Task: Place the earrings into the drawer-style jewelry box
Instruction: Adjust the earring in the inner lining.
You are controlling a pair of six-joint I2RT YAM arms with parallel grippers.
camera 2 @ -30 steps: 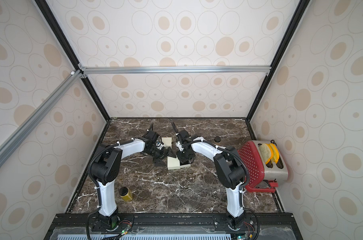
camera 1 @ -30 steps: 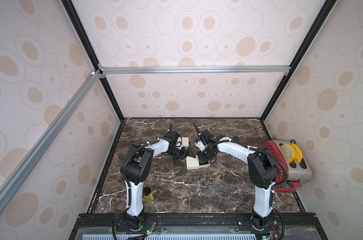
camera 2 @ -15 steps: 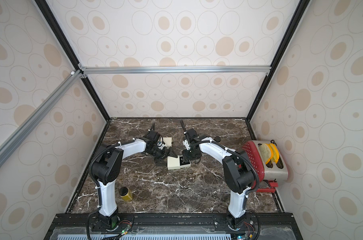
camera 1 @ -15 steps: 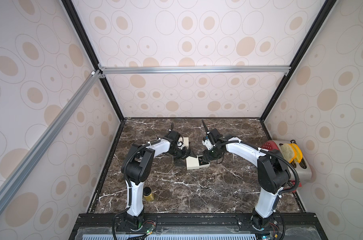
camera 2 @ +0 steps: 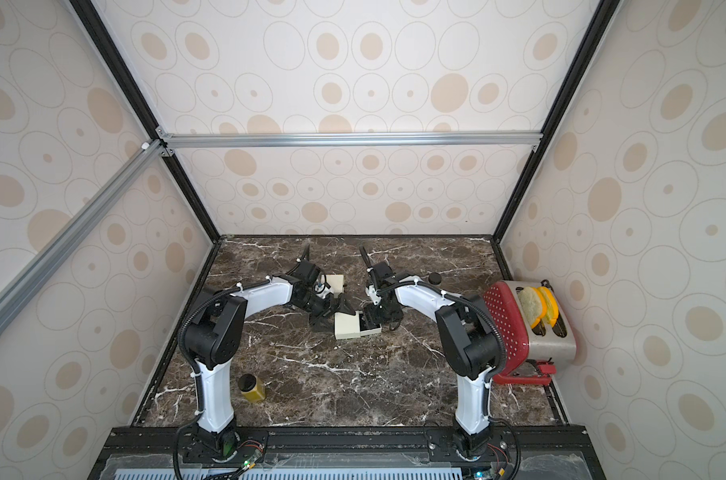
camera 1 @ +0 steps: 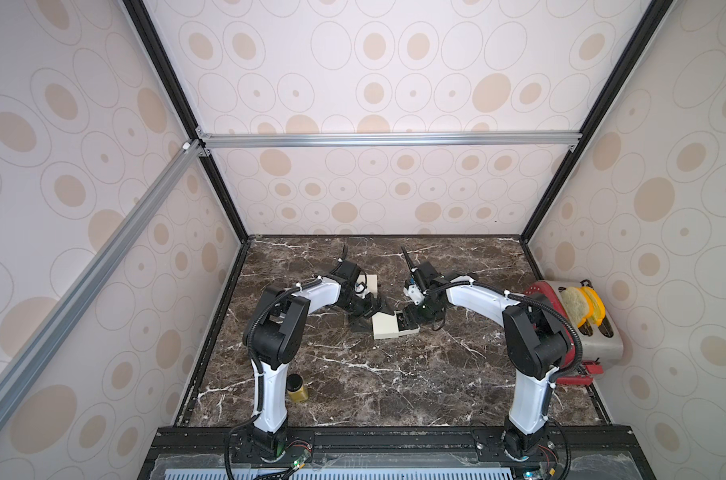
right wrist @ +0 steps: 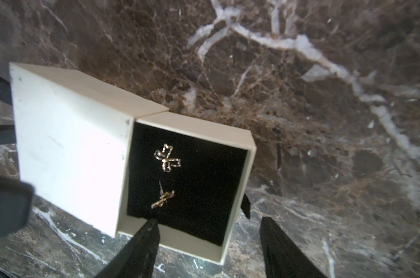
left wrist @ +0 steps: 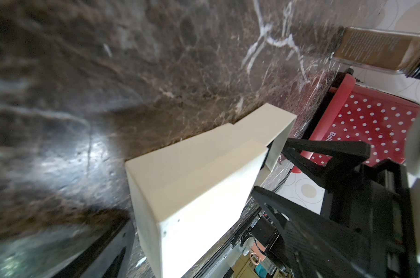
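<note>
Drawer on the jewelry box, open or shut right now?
Open. The drawer sticks out of the cream sleeve, black lining exposed, with both earrings lying on it.

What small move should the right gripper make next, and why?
Probably push the drawer shut into the sleeve: both earrings already lie inside it, and the open right gripper is beside its pulled-out end, holding nothing.

Two earrings (right wrist: 167,160), one drawer box (right wrist: 67,144), two jars (camera 1: 297,388), one toaster (camera 1: 602,332).
</note>
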